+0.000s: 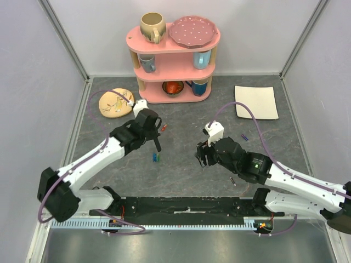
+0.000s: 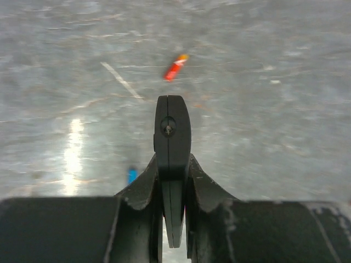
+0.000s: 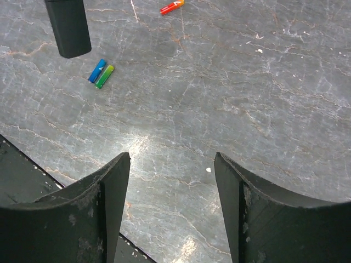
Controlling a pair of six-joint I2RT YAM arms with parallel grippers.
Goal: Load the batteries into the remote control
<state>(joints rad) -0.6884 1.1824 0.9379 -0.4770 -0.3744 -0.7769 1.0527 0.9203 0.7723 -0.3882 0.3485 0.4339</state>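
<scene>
Spanning the scene, the grey veined counter (image 1: 186,115) is being overhung by both tools. The left tool (image 2: 173,170) is being held shut on the remote control (image 2: 172,123), a slim flat black bar seen edge-on. The right tool (image 3: 171,164) is being held wide open, empty. Tiny batteries are being carried by the counter: a blue battery (image 3: 97,70) touching a green battery (image 3: 105,76) near the remote's tip, a red-orange battery (image 2: 175,67) beyond, and a blue-purple battery (image 1: 244,137) and a grey battery (image 1: 233,181) beside the right arm.

Grey marbled table (image 1: 181,104): red-orange battery (image 1: 163,128) just beyond left gripper (image 1: 156,138), blue and green batteries (image 1: 156,158) just nearer. Purple battery (image 1: 243,137) and grey battery (image 1: 233,182) right of right gripper (image 1: 202,156). Pink shelf (image 1: 174,90), white plate (image 1: 256,102) and tan dish (image 1: 115,102) well beyond.
</scene>
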